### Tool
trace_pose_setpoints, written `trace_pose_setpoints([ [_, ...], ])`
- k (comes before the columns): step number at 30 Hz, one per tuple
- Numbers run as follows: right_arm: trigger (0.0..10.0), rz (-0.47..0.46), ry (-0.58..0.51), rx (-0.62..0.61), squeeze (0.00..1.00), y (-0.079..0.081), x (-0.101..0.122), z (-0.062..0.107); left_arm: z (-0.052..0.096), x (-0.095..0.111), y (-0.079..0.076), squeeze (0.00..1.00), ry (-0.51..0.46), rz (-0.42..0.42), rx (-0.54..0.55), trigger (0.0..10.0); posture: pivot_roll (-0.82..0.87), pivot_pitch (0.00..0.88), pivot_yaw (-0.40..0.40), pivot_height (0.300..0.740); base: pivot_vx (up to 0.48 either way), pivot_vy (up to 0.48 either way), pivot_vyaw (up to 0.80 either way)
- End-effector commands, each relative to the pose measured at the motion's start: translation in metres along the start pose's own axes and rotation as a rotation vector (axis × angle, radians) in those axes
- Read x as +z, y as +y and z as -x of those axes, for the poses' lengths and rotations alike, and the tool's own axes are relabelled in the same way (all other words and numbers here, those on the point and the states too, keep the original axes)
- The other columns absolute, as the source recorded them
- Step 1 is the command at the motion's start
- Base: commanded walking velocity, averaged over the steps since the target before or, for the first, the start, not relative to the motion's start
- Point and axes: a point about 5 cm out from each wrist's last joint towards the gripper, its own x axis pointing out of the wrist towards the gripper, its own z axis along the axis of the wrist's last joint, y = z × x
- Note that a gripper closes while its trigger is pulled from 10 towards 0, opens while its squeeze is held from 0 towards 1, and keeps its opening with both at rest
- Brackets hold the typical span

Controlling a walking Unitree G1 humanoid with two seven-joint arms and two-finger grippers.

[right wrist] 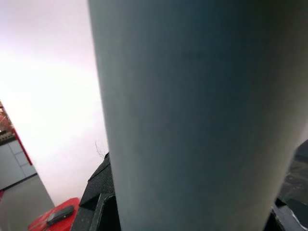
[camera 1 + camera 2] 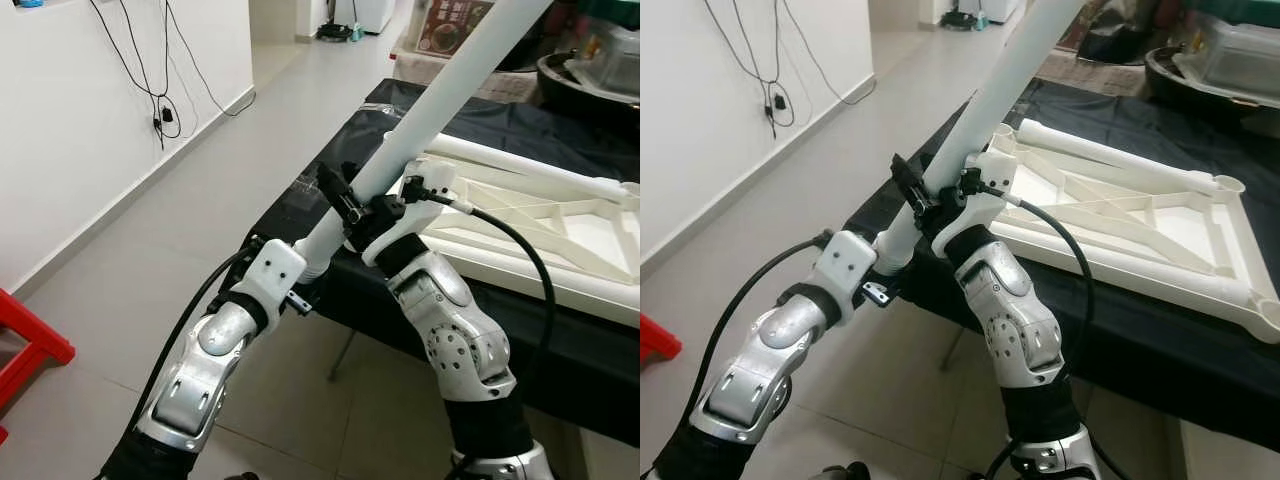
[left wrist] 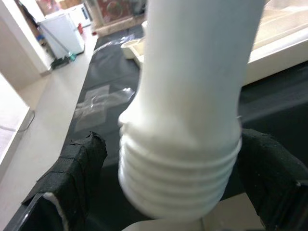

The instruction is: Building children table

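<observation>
I hold a long white table leg (image 2: 440, 90) slanting up and away over the table's near corner. My left gripper (image 2: 312, 255) is open around its lower end, and the black fingers (image 3: 72, 168) flank the ribbed screw thread (image 3: 178, 178). A little higher up, my right gripper (image 2: 362, 212) is shut around the smooth shaft, reaching in from the right. The leg's shaft (image 1: 192, 110) passes close in front of the right wrist camera. The white table top (image 2: 1120, 215) lies upside down on the black-covered table (image 2: 560, 340), with ribs and round corner sockets (image 2: 1225, 185) showing.
Bare tiled floor runs along the table's left side to a white wall with hanging cables (image 2: 160, 110). A red stool (image 2: 25, 345) stands low on the left. Boxes (image 2: 450, 25) and a dark basin (image 2: 590, 70) crowd the table's far end.
</observation>
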Motion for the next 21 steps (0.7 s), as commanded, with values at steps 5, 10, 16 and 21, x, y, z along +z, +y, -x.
trace_pose_setpoints([
  [5, 10.0, -0.008, 0.017, 0.028, 0.00, 0.007, 0.000, 0.003, -0.004, -0.004, -0.007, 0.00, 0.004, 0.010, -0.032, 10.0, 0.03, 0.121, -0.033, 0.740, 0.000, 0.000, 0.00],
  [10, 10.0, -0.011, 0.023, 0.039, 0.00, 0.008, 0.000, 0.004, -0.007, -0.003, -0.004, 0.00, -0.001, 0.016, -0.023, 10.0, 0.02, 0.122, -0.029, 0.740, 0.000, 0.000, 0.00],
  [16, 10.0, -0.006, 0.032, 0.042, 0.00, 0.008, -0.001, 0.007, -0.009, -0.004, -0.001, 0.00, -0.003, 0.013, -0.016, 10.0, 0.02, 0.124, -0.029, 0.740, 0.000, 0.000, 0.00],
  [21, 10.0, -0.002, 0.043, 0.046, 0.00, 0.008, -0.002, 0.008, -0.011, -0.004, -0.001, 0.00, -0.007, 0.007, -0.020, 10.0, 0.02, 0.122, -0.029, 0.740, 0.000, 0.000, 0.00],
])
